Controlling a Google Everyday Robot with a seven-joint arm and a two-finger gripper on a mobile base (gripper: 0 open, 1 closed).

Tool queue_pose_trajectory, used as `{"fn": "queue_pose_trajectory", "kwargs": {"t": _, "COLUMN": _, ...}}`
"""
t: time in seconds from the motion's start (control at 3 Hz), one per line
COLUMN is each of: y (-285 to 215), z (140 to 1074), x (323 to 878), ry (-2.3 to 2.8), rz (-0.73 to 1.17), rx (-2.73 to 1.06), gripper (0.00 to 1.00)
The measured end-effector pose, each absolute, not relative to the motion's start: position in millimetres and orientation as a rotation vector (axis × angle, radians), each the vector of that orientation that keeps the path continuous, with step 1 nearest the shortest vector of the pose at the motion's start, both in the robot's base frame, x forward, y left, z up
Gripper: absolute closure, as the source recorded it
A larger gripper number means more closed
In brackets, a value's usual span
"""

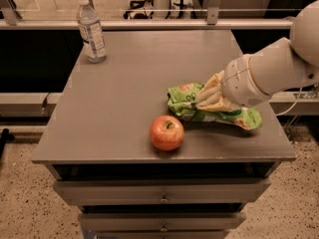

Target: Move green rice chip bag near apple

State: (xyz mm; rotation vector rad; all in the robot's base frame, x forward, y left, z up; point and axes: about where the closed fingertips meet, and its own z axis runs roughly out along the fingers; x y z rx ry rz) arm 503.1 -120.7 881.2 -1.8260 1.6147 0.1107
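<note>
While gripper [206, 98] pinches crinkly green rice chip bag [182, 101], round glossy apple [166, 132] just beside, smooth grey table [124, 83].

The green rice chip bag [187, 103], crinkly light-green foil with a darker label, lies lengthwise on the right of the worktop [129, 83], with the pincer [207, 99] clamped on its middle. The apple [166, 132], round and red-orange with yellowish patches, sits stem-up just beside the bag's left end, nearer the front edge.
</note>
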Motion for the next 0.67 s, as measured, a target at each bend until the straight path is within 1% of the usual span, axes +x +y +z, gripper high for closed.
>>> {"fn": "queue_pose_trajectory", "kwargs": {"t": 0.33, "y": -119.4, "z": 880.4, "x": 499.3, "ry": 1.614, "rz": 0.12, "rx": -1.831, "gripper": 0.75}}
{"fn": "queue_pose_trajectory", "kwargs": {"t": 0.67, "y": -119.4, "z": 882.3, "x": 496.9, "ry": 1.608, "rz": 0.123, "rx": -1.837, "gripper": 0.46}}
